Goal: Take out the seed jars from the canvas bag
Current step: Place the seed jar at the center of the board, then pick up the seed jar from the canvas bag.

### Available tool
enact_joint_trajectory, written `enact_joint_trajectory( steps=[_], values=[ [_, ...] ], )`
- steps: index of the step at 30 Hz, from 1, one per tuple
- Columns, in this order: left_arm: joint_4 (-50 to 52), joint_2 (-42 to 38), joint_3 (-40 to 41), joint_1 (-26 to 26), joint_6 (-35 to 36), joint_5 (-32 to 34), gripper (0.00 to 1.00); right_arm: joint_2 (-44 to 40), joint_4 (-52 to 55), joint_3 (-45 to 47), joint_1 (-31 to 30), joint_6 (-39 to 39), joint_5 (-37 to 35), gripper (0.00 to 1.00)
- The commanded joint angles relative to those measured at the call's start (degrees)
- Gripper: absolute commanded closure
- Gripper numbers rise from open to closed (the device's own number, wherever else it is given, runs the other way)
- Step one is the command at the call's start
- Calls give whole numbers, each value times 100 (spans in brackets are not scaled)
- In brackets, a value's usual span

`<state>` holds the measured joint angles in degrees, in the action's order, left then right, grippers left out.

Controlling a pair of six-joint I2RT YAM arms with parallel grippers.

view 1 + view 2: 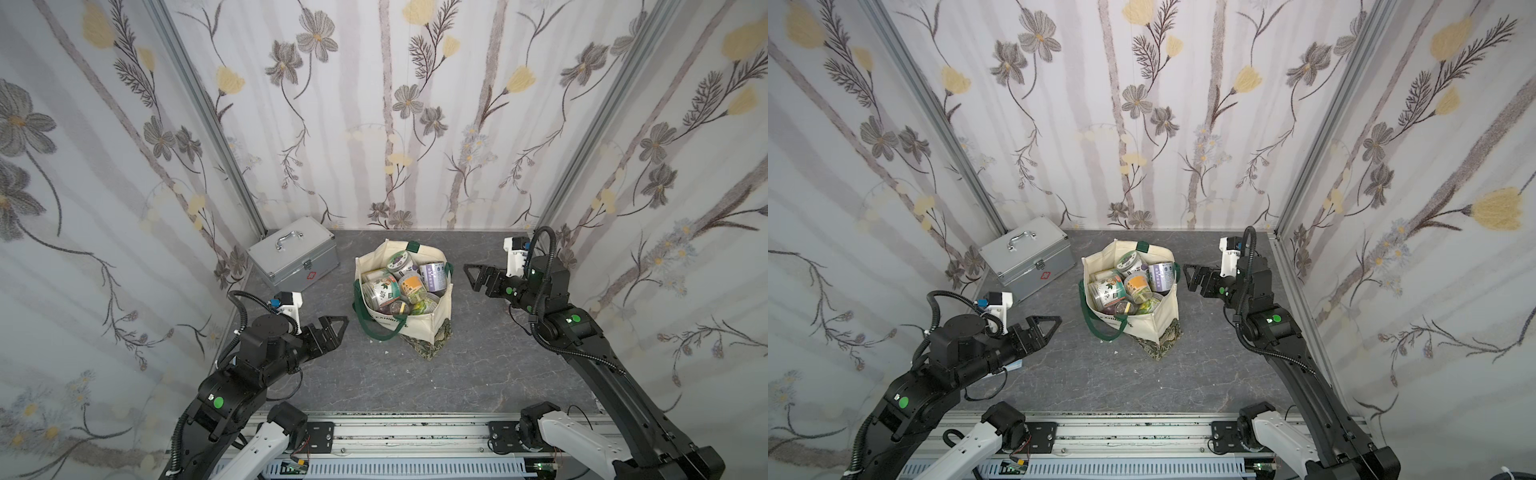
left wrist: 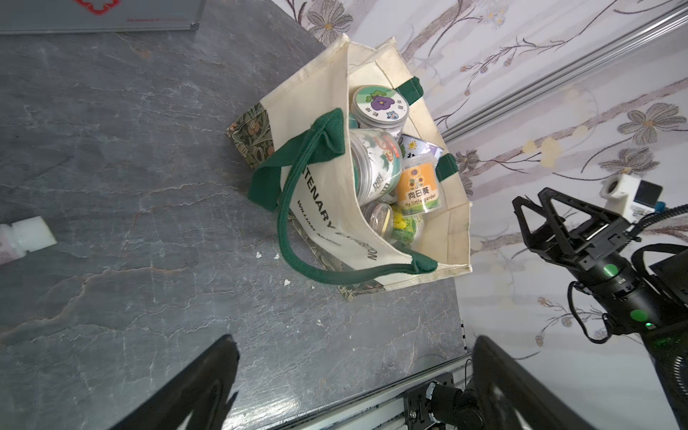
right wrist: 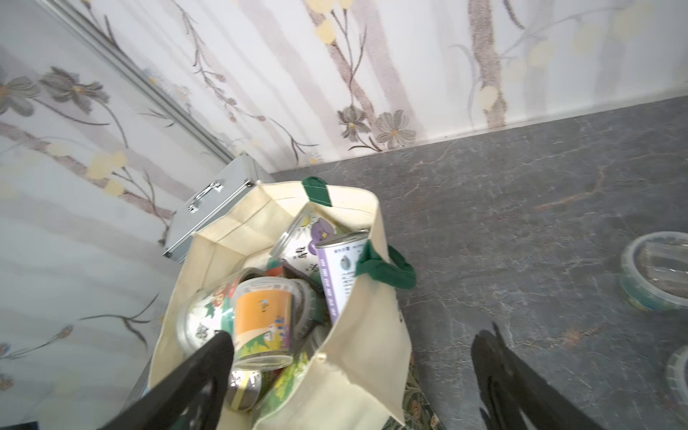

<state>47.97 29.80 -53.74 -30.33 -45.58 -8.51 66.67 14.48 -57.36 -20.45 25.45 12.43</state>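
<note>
Floral-papered booth, grey stone-look table [image 1: 478, 374], silver case [image 1: 291, 257] in the back corner. Bag [image 1: 419, 328] stands upright mid-table, mouth open, jars [image 1: 409, 286] piled inside, most lying tilted. Two clear jars sit out on the table, seen only in the R wrist view. R gripper [image 1: 468, 276] hovers just beside the bag's rim, jaws wide, nothing in them. L gripper [image 1: 343, 328] is near the bag's other side, not touching, also wide open & empty.

My read: next is an R pick off the top of the pile. I'd take the orange jar [image 3: 260, 320], since it's uppermost & clear of the green handle [image 3: 383, 268] draped over the rim. Come in from above, straddle the body, close gently b/c the plastic looks slick. Lift straight so the canvas doesn't drag. If the bag leans, pin the rim w/ L.
</note>
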Motion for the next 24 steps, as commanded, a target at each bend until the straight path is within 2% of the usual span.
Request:
enact_joint_trajectory(
  steps=[1,7,12,24],
  values=[
    [557,-161,-32,-3,-168,168,0,174,125,-341,-363,60,137,0],
    [959,-264,-199,2,-170,215,0,704,461,-1179,-1217,-69,50,0],
    [747,-239,-12,-2,-188,140,0,1165,811,-1796,-1766,-218,-94,0],
    [-330,368,674,0,12,-150,0,2439,1967,-3498,-2200,-459,-404,0]
  ],
)
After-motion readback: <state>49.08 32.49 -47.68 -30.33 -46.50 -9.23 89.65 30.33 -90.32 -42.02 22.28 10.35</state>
